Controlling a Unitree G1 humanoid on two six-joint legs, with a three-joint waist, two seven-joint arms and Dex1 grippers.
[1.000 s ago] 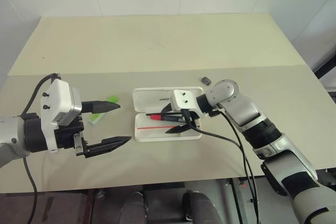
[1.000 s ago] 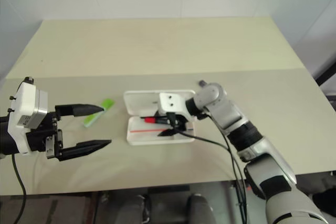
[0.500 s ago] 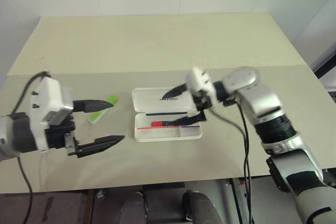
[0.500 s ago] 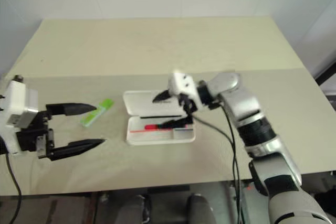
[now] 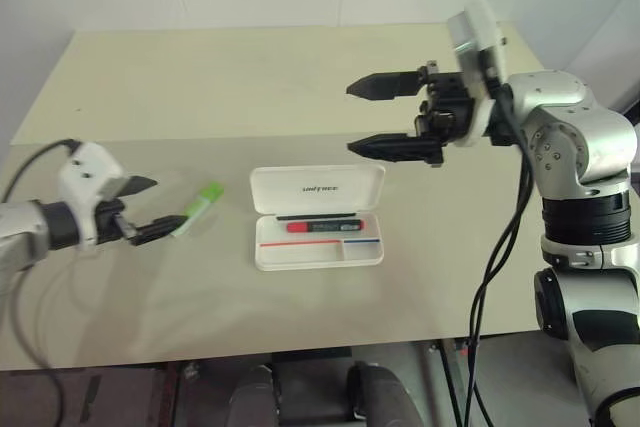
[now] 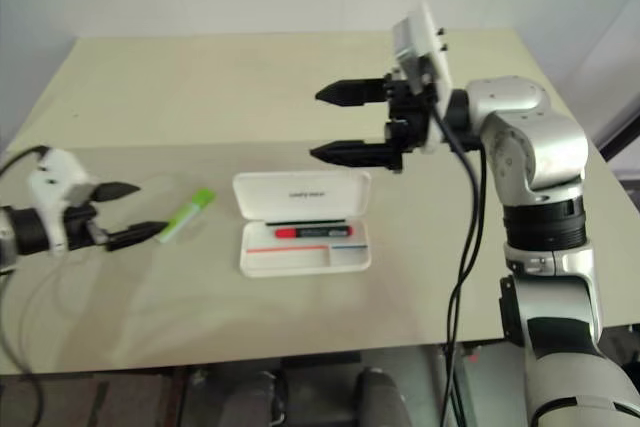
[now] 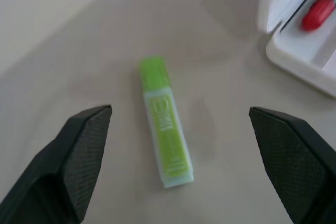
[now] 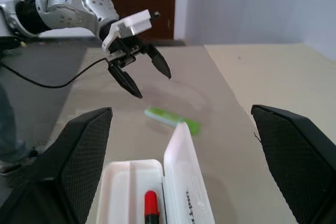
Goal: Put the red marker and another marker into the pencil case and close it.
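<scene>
One red marker (image 5: 322, 227) lies flat in the tray of the one pencil case (image 5: 318, 218), which sits open on the table (image 5: 300, 97) with its white lid (image 5: 317, 188) laid back on the far side. A thin dark line runs along the tray just behind the marker; whether it is a separate thing or part of the case is hard to tell. One green highlighter (image 5: 197, 207) lies on the table to the left of the case, near it but apart. The left gripper (image 5: 156, 209) is low over the table just beside the highlighter's near end, its two black fingers (image 7: 79, 150) spread wide to either side of the highlighter and touching nothing. The right gripper (image 5: 362, 117) hangs high above the table beyond the case, pointing left, its two fingers (image 5: 390, 147) wide apart and empty.
</scene>
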